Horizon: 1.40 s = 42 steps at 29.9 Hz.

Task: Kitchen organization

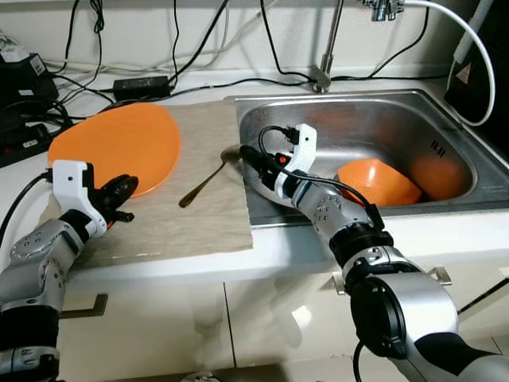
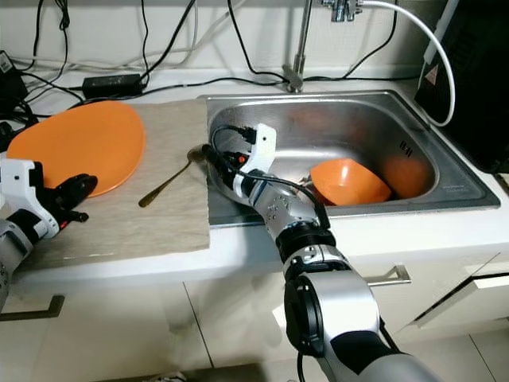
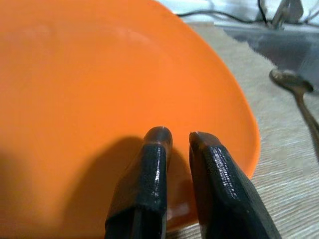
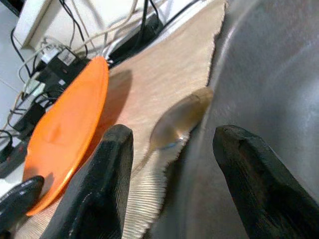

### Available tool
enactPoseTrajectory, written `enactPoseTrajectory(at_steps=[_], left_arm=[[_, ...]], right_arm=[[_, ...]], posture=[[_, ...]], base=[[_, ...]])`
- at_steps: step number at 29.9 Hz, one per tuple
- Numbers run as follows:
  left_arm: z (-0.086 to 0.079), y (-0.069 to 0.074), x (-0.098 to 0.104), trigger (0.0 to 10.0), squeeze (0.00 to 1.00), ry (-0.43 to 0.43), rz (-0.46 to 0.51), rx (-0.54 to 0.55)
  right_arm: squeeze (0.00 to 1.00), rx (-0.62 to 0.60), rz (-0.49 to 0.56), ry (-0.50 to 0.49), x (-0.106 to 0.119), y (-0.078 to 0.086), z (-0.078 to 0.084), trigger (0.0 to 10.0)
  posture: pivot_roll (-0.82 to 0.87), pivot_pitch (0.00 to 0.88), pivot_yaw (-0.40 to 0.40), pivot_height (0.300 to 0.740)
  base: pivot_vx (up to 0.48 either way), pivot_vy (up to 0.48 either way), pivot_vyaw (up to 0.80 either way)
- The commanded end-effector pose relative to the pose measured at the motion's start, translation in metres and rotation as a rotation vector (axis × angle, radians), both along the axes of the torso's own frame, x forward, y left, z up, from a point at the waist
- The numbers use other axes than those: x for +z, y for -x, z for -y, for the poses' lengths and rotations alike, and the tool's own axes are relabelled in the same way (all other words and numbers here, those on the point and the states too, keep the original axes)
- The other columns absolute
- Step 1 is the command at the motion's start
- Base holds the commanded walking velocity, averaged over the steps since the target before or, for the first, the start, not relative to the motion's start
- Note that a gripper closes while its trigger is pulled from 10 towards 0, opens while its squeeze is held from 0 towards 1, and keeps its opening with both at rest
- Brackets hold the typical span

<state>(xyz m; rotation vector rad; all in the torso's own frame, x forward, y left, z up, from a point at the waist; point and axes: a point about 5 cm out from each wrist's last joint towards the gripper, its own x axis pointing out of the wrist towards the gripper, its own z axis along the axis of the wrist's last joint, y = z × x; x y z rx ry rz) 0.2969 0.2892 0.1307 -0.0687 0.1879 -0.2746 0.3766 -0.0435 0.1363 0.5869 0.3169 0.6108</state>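
1. An orange plate [image 1: 115,147] lies on a beige mat [image 1: 203,207] spread over the white counter [image 1: 286,247] to the left of the sink.
2. A metal spoon [image 1: 208,177] rests on the same mat, to the right of the plate and apart from it, with its bowl end at the mat's edge next to the sink rim and its handle pointing back toward the robot.
3. The steel sink [image 1: 445,143] holds an orange bowl [image 1: 378,181], tilted on its side near the front wall; a blurred orange reflection shows on the sink's right wall.
4. The left gripper [image 1: 119,195] sits at the plate's near edge, low over the mat. In the left wrist view its two black fingers [image 3: 149,174] are nearly closed, with only a thin gap between them, and their tips lie over the plate's rim; nothing is held between them.
5. The right gripper [image 1: 250,155] reaches over the sink's front-left corner, its tips just beside the spoon's bowl end. In the right wrist view its fingers [image 4: 99,184] are spread wide, released, with the spoon's bowl seen between them but not touched.
6. A faucet [image 1: 326,48] stands behind the sink, and black cables [image 1: 143,79] and a power adapter lie along the wall behind the mat.
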Motion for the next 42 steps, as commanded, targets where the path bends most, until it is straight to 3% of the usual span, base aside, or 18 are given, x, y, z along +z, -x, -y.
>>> enactPoseTrajectory(at_steps=[1, 8, 17, 26, 33, 36, 42], left_arm=[[-0.009, 0.016, -0.035, 10.0, 0.00, -0.028, -0.177, 0.020], [-0.029, 0.031, -0.036, 10.0, 0.00, -0.078, -0.227, -0.009], [-0.071, 0.049, -0.020, 10.0, 0.00, -0.210, -0.250, -0.014], [-0.092, 0.047, -0.002, 10.0, 0.00, -0.277, -0.203, 0.038], [-0.098, 0.036, 0.014, 10.0, 0.00, -0.312, -0.130, 0.106], [-0.089, 0.022, 0.022, 10.0, 0.00, -0.314, -0.078, 0.102], [-0.074, 0.013, 0.016, 10.0, 0.00, -0.291, -0.069, 0.073]], right_arm=[[0.00, 0.009, 0.025, 0.014, 0.001, 0.000, 0.000, 10.0], [0.00, 0.021, 0.027, 0.034, -0.005, 0.002, 0.002, 10.0], [0.00, 0.041, 0.037, 0.064, -0.013, 0.007, 0.002, 10.0], [0.00, 0.059, 0.043, 0.071, -0.016, 0.010, -0.002, 10.0], [0.00, 0.081, 0.063, 0.070, -0.014, 0.012, -0.006, 10.0], [0.00, 0.121, 0.140, 0.022, 0.009, 0.011, -0.016, 10.0], [0.00, 0.186, 0.180, -0.113, 0.046, 0.015, -0.030, 10.0]], posture=[[0.03, 0.000, 0.002, 0.740], [0.03, 0.000, 0.002, 0.740], [0.04, 0.003, -0.004, 0.740], [0.05, 0.007, -0.008, 0.740], [0.04, 0.008, -0.011, 0.740], [0.04, 0.006, -0.009, 0.740], [0.04, 0.004, -0.004, 0.740]], base=[[0.000, 0.000, 0.00], [0.000, 0.000, 0.00], [0.000, 0.000, 0.00], [0.000, 0.000, 0.00], [0.000, 0.000, 0.00], [0.000, 0.000, 0.00], [0.000, 0.000, 0.00]])
